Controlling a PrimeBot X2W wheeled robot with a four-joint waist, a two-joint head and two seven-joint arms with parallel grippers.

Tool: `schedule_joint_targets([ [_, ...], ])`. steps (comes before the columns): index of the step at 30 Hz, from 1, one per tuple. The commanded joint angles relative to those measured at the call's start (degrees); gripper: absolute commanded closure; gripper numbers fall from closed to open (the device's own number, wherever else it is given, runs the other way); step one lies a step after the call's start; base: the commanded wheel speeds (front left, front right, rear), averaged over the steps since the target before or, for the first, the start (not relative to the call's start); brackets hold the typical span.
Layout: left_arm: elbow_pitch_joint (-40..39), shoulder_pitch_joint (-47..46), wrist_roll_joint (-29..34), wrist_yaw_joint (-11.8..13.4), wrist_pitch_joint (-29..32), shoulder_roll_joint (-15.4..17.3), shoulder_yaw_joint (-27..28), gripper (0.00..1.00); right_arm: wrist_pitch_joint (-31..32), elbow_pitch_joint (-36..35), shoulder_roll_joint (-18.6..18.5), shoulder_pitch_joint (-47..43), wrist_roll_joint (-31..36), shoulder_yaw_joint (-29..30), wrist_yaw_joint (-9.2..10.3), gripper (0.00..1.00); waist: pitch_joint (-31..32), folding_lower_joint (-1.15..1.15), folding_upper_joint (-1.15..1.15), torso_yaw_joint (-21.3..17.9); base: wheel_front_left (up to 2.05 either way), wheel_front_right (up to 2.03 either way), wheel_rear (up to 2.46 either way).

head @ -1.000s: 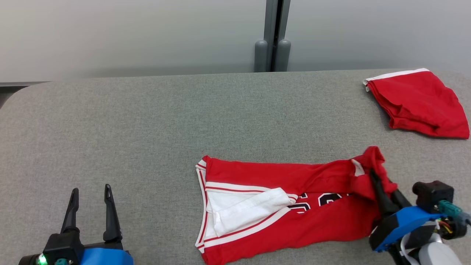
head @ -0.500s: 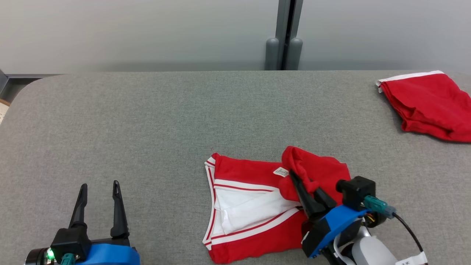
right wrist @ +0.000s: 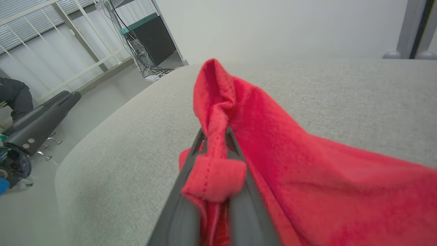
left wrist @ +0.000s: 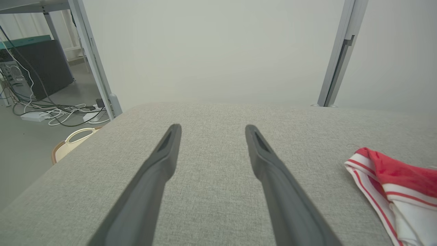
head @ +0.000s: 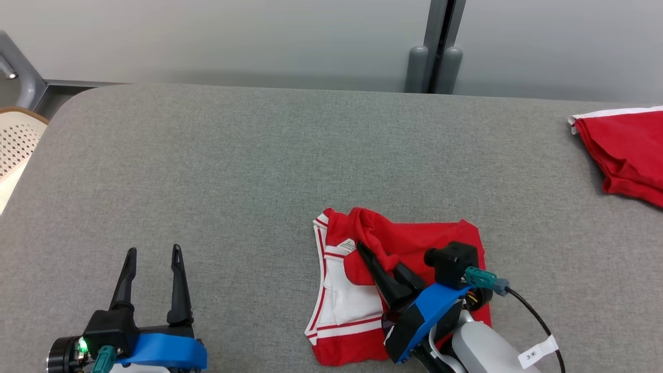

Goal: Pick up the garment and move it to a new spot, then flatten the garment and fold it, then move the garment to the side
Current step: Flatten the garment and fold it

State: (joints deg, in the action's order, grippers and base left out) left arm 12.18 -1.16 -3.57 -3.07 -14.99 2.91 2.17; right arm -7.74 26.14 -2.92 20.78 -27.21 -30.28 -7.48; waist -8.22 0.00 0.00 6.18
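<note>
The garment (head: 414, 241) is a red jersey with white and red trim, lying on the grey table (head: 259, 171) at the lower middle of the head view, its right part doubled over the left. My right gripper (head: 364, 248) is shut on a bunched red hem, held just above the jersey's left side. In the right wrist view the red cloth (right wrist: 218, 112) is pinched between the two fingers of the right gripper (right wrist: 215, 133) and drapes off to the right. My left gripper (head: 154, 254) stands open at the lower left, empty, well left of the jersey. In the left wrist view the left gripper (left wrist: 211, 128) hovers over bare table, the jersey's trimmed edge (left wrist: 382, 177) at right.
A second red garment (head: 627, 150) with a white band lies at the table's far right edge. A cream perforated chair (head: 18, 142) stands off the table's left end. A grey post (head: 437, 46) rises behind the table against the pale wall.
My right gripper has carried the red hem leftwards across the jersey, doubling its right half over the left. The camera has turned left too. The left gripper stays open in place.
</note>
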Motion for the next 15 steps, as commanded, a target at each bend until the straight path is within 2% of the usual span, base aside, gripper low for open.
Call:
schedule_joint_targets([
  [1, 0.0, -0.9, -0.4, 0.1, -0.2, 0.0, -0.2, 0.0, -0.8, 1.0, 0.0, 1.3, -1.2, -1.2, -0.03, 1.0, -0.2, 0.0, 0.0, 0.4, 0.0, 0.0, 0.0],
  [6, 0.1, -1.2, -0.6, 0.3, -0.3, 0.0, -0.5, 0.0, -2.7, 3.9, 0.0, 2.7, -3.5, -3.7, -0.03, 1.0, -0.6, 0.0, 0.0, 0.8, 0.0, 0.0, 0.0],
  [7, 0.1, -1.3, -0.7, 0.3, -0.2, 0.0, -0.5, 0.0, -3.1, 4.6, 0.0, 3.1, -3.9, -4.1, -0.03, 0.92, -0.7, 0.0, 0.0, 0.8, 0.0, 0.0, 0.0],
  [8, 0.2, -1.5, -0.7, 0.2, -0.3, 0.0, -0.6, 0.0, -3.5, 5.3, 0.0, 3.4, -4.2, -4.6, -0.03, 0.17, -0.8, 0.0, 0.0, 0.8, 0.0, 0.0, 0.0],
  [9, 0.3, -1.6, -0.8, 0.2, -0.3, 0.0, -0.6, 0.0, -3.7, 5.7, 0.0, 3.6, -4.7, -5.2, -0.03, 0.0, -0.8, 0.0, 0.0, 0.8, 0.0, 0.0, 0.0],
  [15, 0.4, -1.9, -1.2, 0.1, -0.3, 0.0, -1.2, 0.0, -6.4, 7.1, 0.0, 5.1, -3.9, -4.0, -0.02, 0.0, -0.4, 0.0, 0.0, -0.4, 0.0, 0.0, 0.0],
])
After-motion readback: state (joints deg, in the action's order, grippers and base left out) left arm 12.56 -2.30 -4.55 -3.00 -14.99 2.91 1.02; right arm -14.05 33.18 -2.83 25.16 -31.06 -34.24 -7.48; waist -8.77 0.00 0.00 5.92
